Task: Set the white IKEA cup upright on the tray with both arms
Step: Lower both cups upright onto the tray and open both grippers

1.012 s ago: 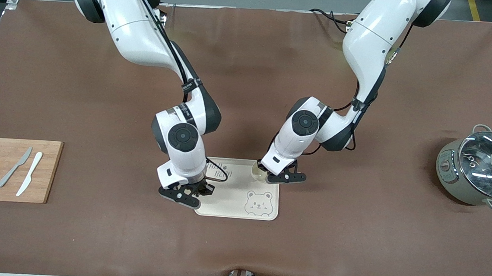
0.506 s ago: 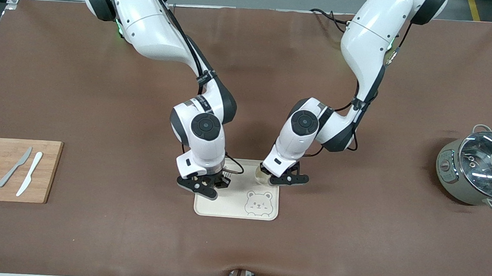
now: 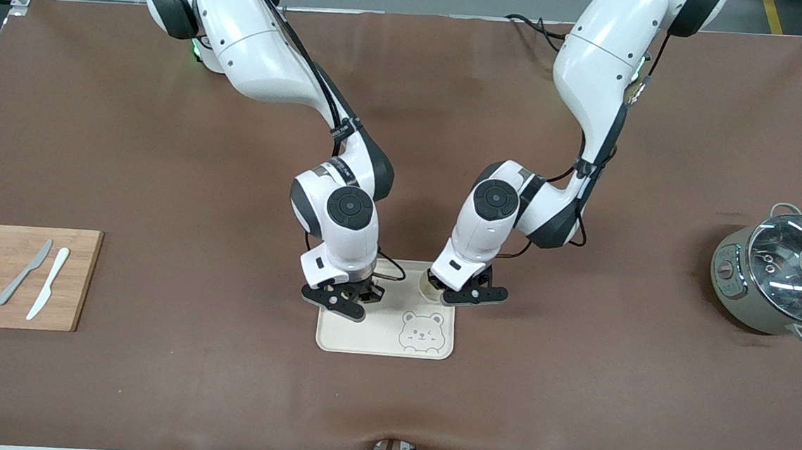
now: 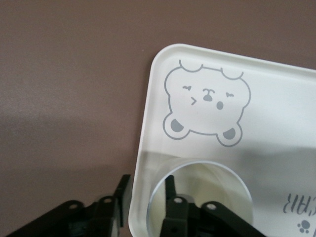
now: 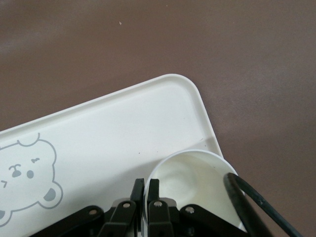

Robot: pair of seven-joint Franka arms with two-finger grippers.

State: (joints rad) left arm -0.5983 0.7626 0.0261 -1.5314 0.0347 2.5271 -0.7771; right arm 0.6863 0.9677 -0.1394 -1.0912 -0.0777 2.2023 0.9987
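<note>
Over tray (image 3: 378,343), left gripper (image 4: 146,185) parted astride cup (image 4: 207,180)

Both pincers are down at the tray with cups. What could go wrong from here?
1. The left pincer is open but straddles the wall of the cup, one finger inside; a slanted retreat could hook the rim and tip it off the nearby tray edge.
2. The right pincer has just parted slightly around the wall of the second cup, which overlaps the tray's raised rim in its wrist view; released there, it might land tilted.
</note>
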